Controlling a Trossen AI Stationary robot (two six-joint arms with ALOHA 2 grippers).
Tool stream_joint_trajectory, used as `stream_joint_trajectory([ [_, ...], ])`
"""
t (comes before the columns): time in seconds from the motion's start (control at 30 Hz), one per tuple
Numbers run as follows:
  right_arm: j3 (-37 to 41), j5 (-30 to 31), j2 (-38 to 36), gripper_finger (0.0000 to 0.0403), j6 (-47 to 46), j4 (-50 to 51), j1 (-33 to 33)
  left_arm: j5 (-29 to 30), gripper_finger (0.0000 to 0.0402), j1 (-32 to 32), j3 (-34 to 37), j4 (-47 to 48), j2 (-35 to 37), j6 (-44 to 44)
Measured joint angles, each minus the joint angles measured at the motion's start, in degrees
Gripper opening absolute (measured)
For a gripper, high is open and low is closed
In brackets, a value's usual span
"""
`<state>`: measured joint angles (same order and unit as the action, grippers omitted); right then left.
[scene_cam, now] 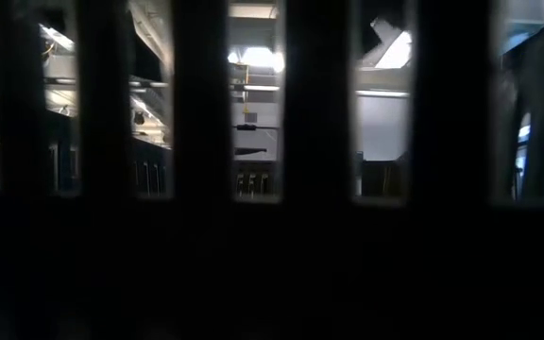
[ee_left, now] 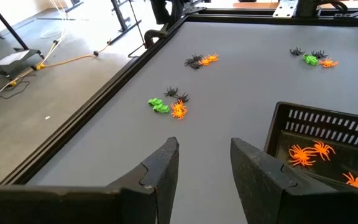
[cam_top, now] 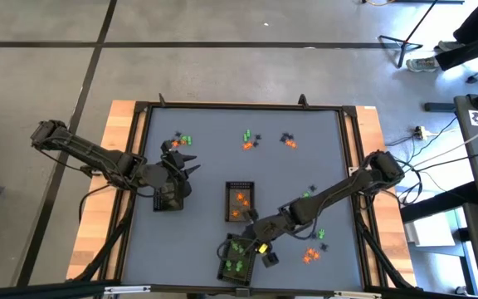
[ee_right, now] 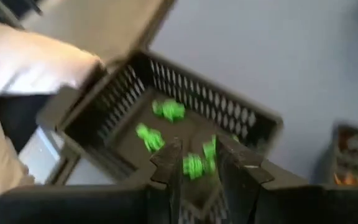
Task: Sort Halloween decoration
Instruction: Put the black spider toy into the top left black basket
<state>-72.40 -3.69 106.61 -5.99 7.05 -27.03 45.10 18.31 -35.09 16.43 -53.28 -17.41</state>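
On table, high view: grey mat [cam_top: 214,166] in a dark frame, wood edges either side.
Left gripper [cam_top: 187,162]: over the mat's left part, near a small black tray [cam_top: 169,198]; the arm reaches in from the left edge.
Right gripper [cam_top: 251,247]: low centre, just over the green tray [cam_top: 237,257] at the near edge; the arm runs diagonally from the right side.
Orange tray [cam_top: 240,202]: mid-mat, orange trinkets inside.
Loose trinkets [cam_top: 251,139]: small mixed clusters of orange, green and black along the far part of the mat, one more by the left gripper, more at the right near the right arm.

Low view: dark vertical bars fill the picture; lit room behind; neither table nor arms can be made out.

Left wrist view, left gripper [ee_left: 205,169]: fingers parted, nothing between them, hovering over bare mat.
Orange tray [ee_left: 328,124]: just beside the right-hand finger, orange spiders [ee_left: 309,152] lying in it.
Loose trinkets [ee_left: 169,104]: green, orange and black cluster on the mat ahead; two further clusters farther off.

Right wrist view, right gripper [ee_right: 194,163]: directly above the green tray [ee_right: 197,93], fingers narrowly parted; a green trinket [ee_right: 193,165] shows in the gap, cannot tell whether it is gripped or lying below.
Green pieces [ee_right: 168,111]: several on the tray floor.
Orange tray [ee_right: 353,149]: corner visible at the edge, well apart.
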Motion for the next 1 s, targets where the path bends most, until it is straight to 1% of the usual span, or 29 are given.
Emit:
stream_joint_trajectory([
  [0.07, 0.0, 3.4, -1.7, 0.0094, -1.4, 5.9, 0.0, 0.0, 0.0137, 0.0, 0.0, 0.0, 0.0, 0.0],
  [0.17, 0.0, 7.8, -4.5, 0.0094, -6.1, 15.8, 0.0, 0.0, 0.0137, 0.0, 0.0, 0.0, 0.0, 0.0],
  [0.33, 0.0, 10.7, -9.0, 0.0095, -19.3, 34.0, -0.7, 0.0, 0.0137, 0.0, 0.0, 0.0, 0.0, 0.0],
  [0.43, 0.0, 14.6, -9.7, 0.0095, -27.8, 43.9, -2.0, 0.0, 0.0137, 0.0, 0.0, 0.0, 0.0, 0.0],
  [0.5, 0.6, 15.5, -9.7, 0.0095, -32.5, 48.8, -2.9, 0.0, 0.0137, 0.0, 0.0, 0.0, 0.0, 0.0],
  [0.67, 4.3, 5.1, -9.7, 0.0095, -40.0, 48.9, -5.7, 0.0, 0.0137, 0.0, 0.0, 0.0, 0.0, 0.0],
  [0.8, 6.5, 0.2, -9.7, 0.0095, -45.6, 46.8, -8.7, 0.0, 0.0137, 0.0, 0.0, 0.0, 0.0, 0.0],
  [0.9, 6.9, -1.8, -9.7, 0.0095, -50.4, 46.4, -10.8, 0.0, 0.0137, 0.0, 0.0, 0.0, 0.0, 0.0],
  [1.0, 7.0, -1.3, -9.7, 0.0101, -53.8, 46.4, -12.6, 0.0, 0.0137, 0.0, 0.0, 0.0, 0.0, 0.0],
])
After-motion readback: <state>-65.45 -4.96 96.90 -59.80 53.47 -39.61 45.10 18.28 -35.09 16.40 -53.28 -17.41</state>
